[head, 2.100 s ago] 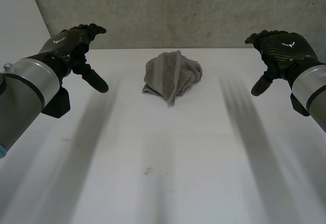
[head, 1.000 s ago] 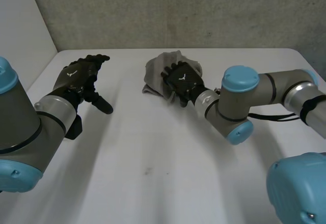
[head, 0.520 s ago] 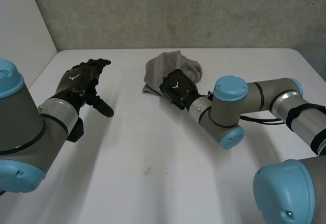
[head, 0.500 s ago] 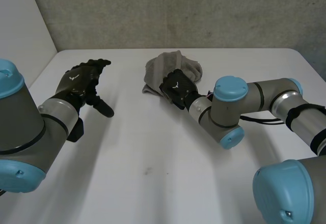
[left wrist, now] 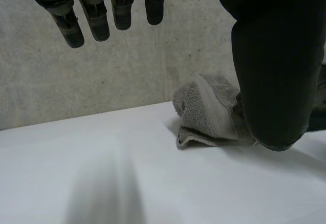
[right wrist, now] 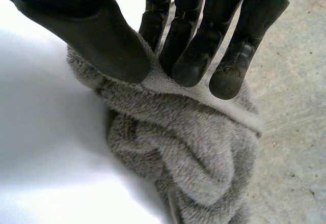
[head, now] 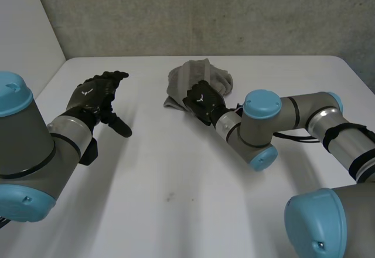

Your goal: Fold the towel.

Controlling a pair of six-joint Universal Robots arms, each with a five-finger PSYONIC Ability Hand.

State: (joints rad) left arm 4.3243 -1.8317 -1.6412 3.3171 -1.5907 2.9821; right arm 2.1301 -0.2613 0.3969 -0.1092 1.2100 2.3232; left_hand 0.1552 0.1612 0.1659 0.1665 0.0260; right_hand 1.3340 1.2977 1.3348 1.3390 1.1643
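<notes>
Grey towel (head: 183, 79) lies crumpled near the tabletop's (head: 176, 182) far edge with 0 folds made, the right hand (head: 203, 101) pinching a ridge of it between thumb and fingers, the left hand (head: 94, 94) spread and empty towards the left edge.

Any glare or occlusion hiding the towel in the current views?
Head view: no glare on the table; the right hand covers the towel's near side. Left wrist view: the left hand's thumb blocks part of the towel. Right wrist view: the table beside the towel glares white, but the towel's pile is readable.
</notes>
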